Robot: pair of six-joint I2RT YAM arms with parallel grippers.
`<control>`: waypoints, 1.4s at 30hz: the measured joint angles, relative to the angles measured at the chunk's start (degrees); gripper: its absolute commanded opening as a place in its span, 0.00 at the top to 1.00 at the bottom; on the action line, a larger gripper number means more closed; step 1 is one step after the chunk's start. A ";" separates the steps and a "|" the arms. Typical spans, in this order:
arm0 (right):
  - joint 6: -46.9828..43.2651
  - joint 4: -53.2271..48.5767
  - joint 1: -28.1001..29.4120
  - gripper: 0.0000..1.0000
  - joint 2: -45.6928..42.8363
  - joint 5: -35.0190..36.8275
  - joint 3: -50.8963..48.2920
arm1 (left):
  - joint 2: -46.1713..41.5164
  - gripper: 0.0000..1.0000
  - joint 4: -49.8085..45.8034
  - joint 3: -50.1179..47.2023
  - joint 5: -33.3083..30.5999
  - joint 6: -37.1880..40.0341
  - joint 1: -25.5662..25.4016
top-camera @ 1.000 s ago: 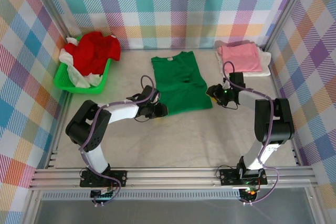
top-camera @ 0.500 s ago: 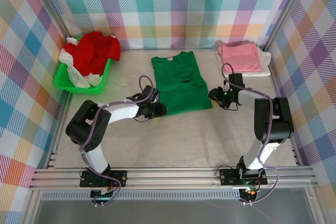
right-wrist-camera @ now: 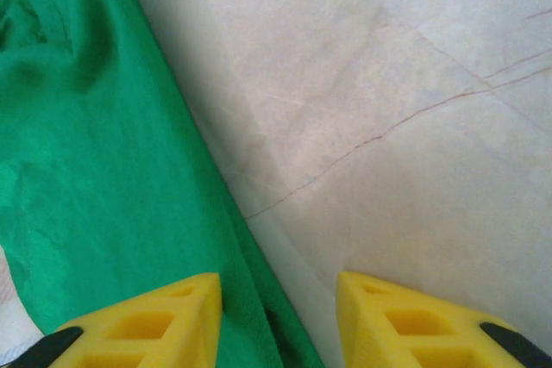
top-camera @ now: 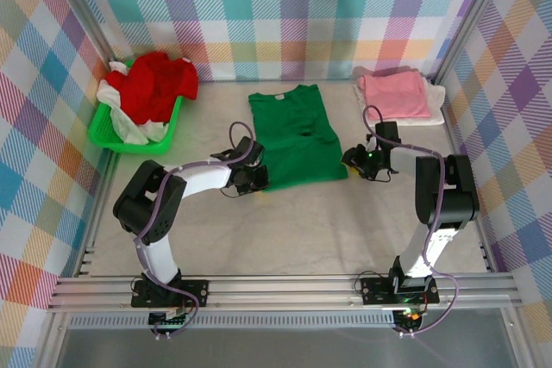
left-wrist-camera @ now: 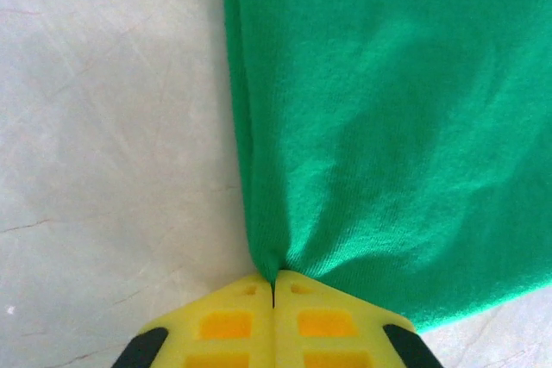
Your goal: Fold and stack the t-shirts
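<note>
A green t-shirt (top-camera: 296,134) lies flat in the middle of the table, its sides folded in. My left gripper (top-camera: 256,178) sits at its near left corner; in the left wrist view the yellow fingers (left-wrist-camera: 226,325) are shut on the green cloth (left-wrist-camera: 379,127), pinching the corner. My right gripper (top-camera: 349,159) is at the shirt's near right edge. In the right wrist view its fingertips (right-wrist-camera: 155,321) stand apart, straddling the green hem (right-wrist-camera: 103,170), which lies between them. Folded pink (top-camera: 393,95) and white t-shirts are stacked at the back right.
A lime-green basket (top-camera: 108,131) at the back left holds a crumpled red t-shirt (top-camera: 157,82) and a white one (top-camera: 116,96). Checked walls and metal posts close in the table. Bare marbled tabletop (top-camera: 293,230) lies in front of the green shirt.
My left gripper has shut on the shirt's near left corner; earlier it stood open there. The right gripper has come down slightly at the shirt's right edge.
</note>
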 measured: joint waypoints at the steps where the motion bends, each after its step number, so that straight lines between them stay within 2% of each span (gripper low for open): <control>1: 0.00 0.44 0.33 0.61 0.13 -0.66 0.00 | 0.02 1.00 0.39 0.00 0.02 -0.39 0.00; 8: -0.02 2.23 2.75 0.61 -0.90 -5.29 -2.10 | -1.60 1.00 4.28 -3.19 -0.07 -0.33 1.22; 16: -0.04 1.55 3.89 0.61 -13.35 -2.73 -9.66 | -7.72 1.00 4.00 -10.03 -1.49 1.60 6.45; 25: 1.05 1.14 8.96 0.60 -11.63 -4.35 -11.13 | -7.89 1.00 4.31 -10.38 -1.27 2.75 7.02; 36: 2.27 1.42 9.01 0.60 -8.68 -3.65 -11.87 | -7.93 1.00 4.55 -10.56 -1.27 2.97 7.04; 42: 2.89 1.14 8.98 0.65 -7.91 -4.04 -11.32 | -7.93 1.00 4.57 -10.56 -1.25 2.97 7.04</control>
